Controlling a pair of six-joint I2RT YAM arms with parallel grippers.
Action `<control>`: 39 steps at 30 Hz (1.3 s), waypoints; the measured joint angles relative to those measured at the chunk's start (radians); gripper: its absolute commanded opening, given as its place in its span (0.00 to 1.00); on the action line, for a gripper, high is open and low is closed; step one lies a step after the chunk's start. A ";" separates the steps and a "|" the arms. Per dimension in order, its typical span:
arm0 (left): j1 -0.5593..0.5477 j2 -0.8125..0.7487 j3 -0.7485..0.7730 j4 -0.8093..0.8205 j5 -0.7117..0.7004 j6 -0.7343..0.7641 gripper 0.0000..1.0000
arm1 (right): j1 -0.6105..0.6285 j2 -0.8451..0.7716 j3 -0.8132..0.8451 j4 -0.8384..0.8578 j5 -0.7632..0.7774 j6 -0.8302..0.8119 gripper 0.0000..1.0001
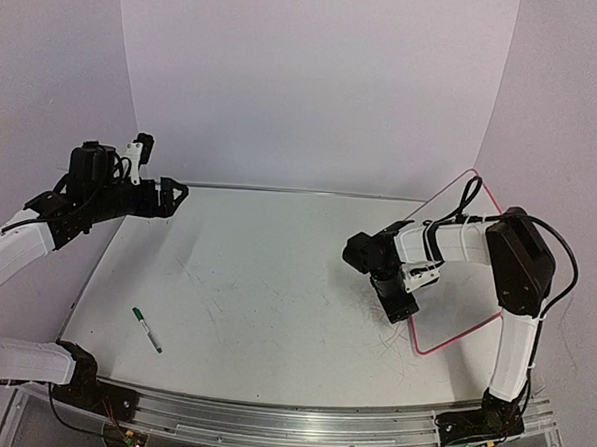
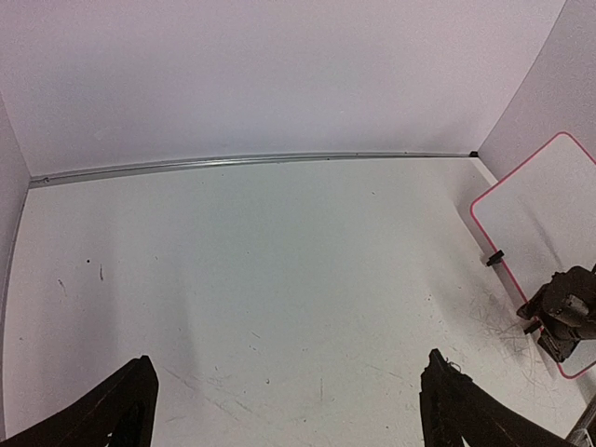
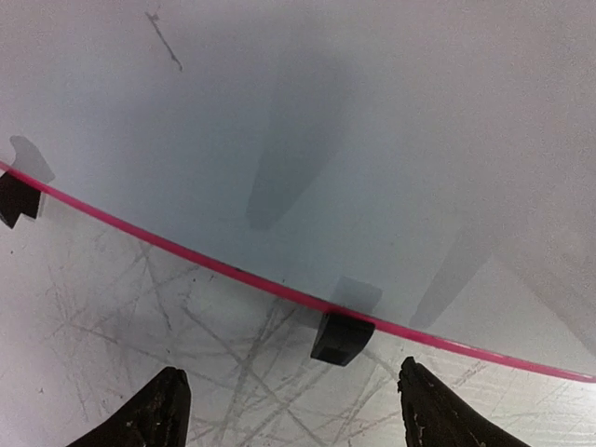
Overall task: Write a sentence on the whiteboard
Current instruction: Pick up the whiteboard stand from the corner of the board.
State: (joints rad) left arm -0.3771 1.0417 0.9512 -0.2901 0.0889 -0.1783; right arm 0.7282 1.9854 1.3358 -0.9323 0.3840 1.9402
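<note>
The whiteboard [image 1: 456, 314] stands tilted at the right of the table, its red-pink rim resting on the tabletop. It also shows in the left wrist view [image 2: 540, 214] and fills the top of the right wrist view [image 3: 372, 140]. No sentence shows on the board; only a short dark stroke [image 3: 164, 39] marks it. My right gripper [image 1: 402, 311] is open and low at the board's bottom edge [image 3: 291, 372]. A black clip foot [image 3: 340, 337] lies just ahead, between the fingers, untouched. My left gripper [image 1: 180, 192] hangs open over the far left of the table [image 2: 289, 365], holding nothing.
A green marker pen [image 1: 147, 330] lies on the table at the front left, away from both grippers. A second black clip foot [image 3: 17, 200] sits further along the board's rim. The tabletop near the board is covered in scratches [image 3: 233, 372]. White walls enclose the back and sides.
</note>
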 measured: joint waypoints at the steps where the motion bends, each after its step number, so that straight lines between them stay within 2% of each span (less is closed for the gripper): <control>1: -0.004 -0.001 0.000 0.000 -0.003 0.000 0.99 | -0.001 0.010 0.006 -0.006 0.008 0.004 0.74; 9: -0.018 -0.003 0.000 0.000 -0.015 0.003 0.99 | -0.001 0.064 0.041 -0.047 0.069 0.039 0.69; 16: -0.026 -0.008 -0.005 -0.008 -0.023 0.007 0.99 | 0.002 0.081 0.043 -0.052 0.100 0.053 0.54; 22: -0.028 -0.008 -0.005 -0.008 -0.032 0.007 0.99 | 0.002 0.084 0.043 -0.057 0.107 0.055 0.45; 39: -0.028 -0.008 -0.006 -0.008 -0.040 0.007 0.99 | 0.011 0.085 0.019 -0.071 0.104 0.053 0.25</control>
State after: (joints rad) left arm -0.4049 1.0332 0.9449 -0.2983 0.0492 -0.1711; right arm 0.7397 2.0701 1.3552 -1.0029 0.4879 1.9931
